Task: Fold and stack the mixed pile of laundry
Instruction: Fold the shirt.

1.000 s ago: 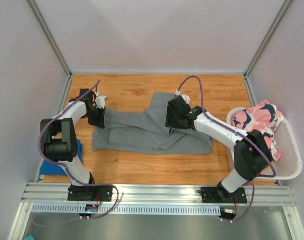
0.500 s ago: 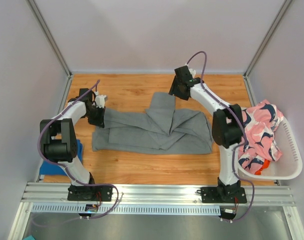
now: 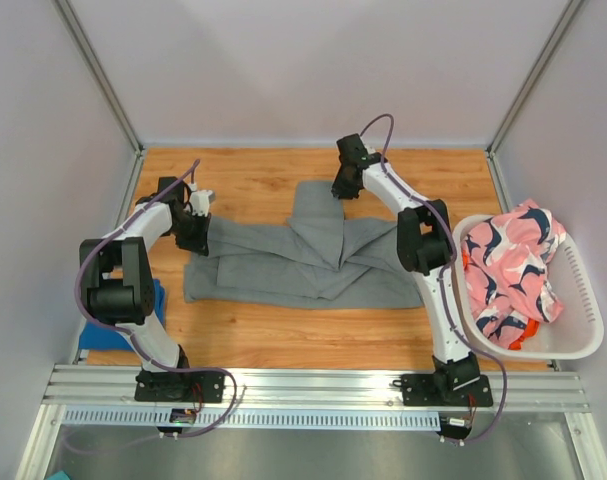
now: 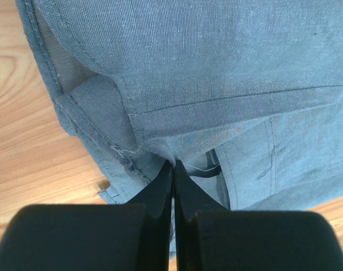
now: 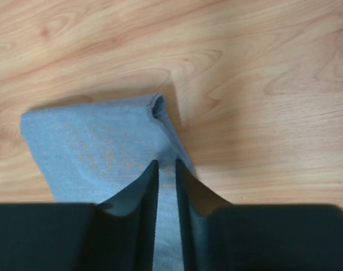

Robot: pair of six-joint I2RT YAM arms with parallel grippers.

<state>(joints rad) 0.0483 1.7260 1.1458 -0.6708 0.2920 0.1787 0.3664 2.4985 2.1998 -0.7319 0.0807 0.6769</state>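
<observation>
grey garment (image 3: 283,262) lies spread on wooden table (image 3: 253,330) between pale walls (image 3: 313,70).

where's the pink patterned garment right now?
Top view: the pink patterned garment lies heaped in the white basket at the right edge of the table, on the robot's right, apart from the grey trousers spread mid-table.

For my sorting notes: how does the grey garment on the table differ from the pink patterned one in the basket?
The grey trousers lie spread on the table; the pink patterned garment sits crumpled in the white basket. The trousers are plain; the pink garment bears dark-and-white shapes. Both are soft cloth.
</observation>
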